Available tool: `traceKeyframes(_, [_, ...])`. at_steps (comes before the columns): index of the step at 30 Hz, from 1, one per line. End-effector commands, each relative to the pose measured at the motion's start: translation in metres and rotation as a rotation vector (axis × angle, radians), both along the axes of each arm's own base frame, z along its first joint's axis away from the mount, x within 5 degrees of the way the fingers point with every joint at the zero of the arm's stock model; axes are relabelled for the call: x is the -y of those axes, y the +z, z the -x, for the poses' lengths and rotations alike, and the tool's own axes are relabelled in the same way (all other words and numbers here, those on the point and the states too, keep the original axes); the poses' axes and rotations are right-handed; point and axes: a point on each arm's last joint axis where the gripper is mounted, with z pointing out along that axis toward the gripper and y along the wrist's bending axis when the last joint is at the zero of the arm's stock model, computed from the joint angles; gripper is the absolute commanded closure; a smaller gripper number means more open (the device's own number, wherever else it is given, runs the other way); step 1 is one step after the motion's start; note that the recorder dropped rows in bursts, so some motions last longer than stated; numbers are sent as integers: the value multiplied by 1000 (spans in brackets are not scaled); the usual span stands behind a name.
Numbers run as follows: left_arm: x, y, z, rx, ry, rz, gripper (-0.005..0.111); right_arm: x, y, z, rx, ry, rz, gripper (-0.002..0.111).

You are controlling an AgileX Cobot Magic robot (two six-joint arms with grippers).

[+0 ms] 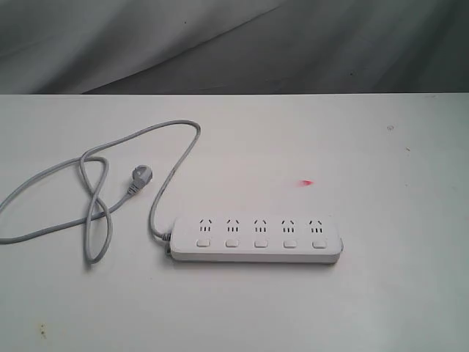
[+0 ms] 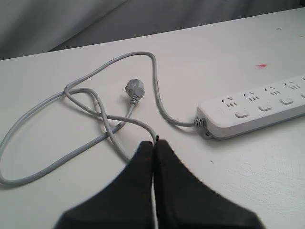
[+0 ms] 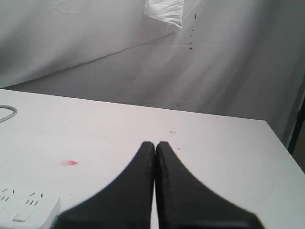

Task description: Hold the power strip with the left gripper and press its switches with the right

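Note:
The white power strip [image 1: 255, 238] lies flat on the white table, long side across the exterior view, with its row of square switches [image 1: 261, 243] below the socket groups. Its grey cord [image 1: 95, 198] loops off to the left and ends in a plug [image 1: 138, 178]. Neither arm shows in the exterior view. My left gripper [image 2: 154, 142] is shut and empty, above the cord [image 2: 102, 114], apart from the strip's cord end [image 2: 248, 112]. My right gripper [image 3: 155, 143] is shut and empty, beyond the strip's far end [image 3: 26, 207].
A small red mark [image 1: 306, 182] sits on the table behind the strip. A grey cloth backdrop [image 1: 234, 44] hangs past the table's back edge. The table's right edge [image 3: 279, 143] shows in the right wrist view.

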Motion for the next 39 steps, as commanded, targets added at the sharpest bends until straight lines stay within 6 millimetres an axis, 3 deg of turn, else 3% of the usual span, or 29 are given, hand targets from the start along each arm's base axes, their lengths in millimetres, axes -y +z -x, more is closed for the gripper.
traceKeyframes(1, [0, 0, 0, 9, -2, 4, 106, 0, -1, 0, -1, -2, 5, 108])
traceKeyframes(15, [0, 0, 0, 9, -2, 4, 106, 0, -1, 0, -1, -2, 5, 108])
traceKeyframes(29, [-3, 21, -5, 228, 69, 150, 106, 0, -1, 0, -1, -2, 5, 108])
traceKeyframes(31, [-5, 26, -6, 225, 127, 397, 106, 0, -1, 0, -1, -2, 5, 108])
traceKeyframes(33, [-5, 26, -6, 200, 152, 529, 106, 0, -1, 0, -1, -2, 5, 108])
traceKeyframes(35, [-4, 28, -6, 185, 149, 552, 107, 0, -1, 0, -1, -2, 5, 108])
traceKeyframes(39, [6, 55, -4, 85, 50, 485, 107, 0, -1, 0, -1, -2, 5, 108])
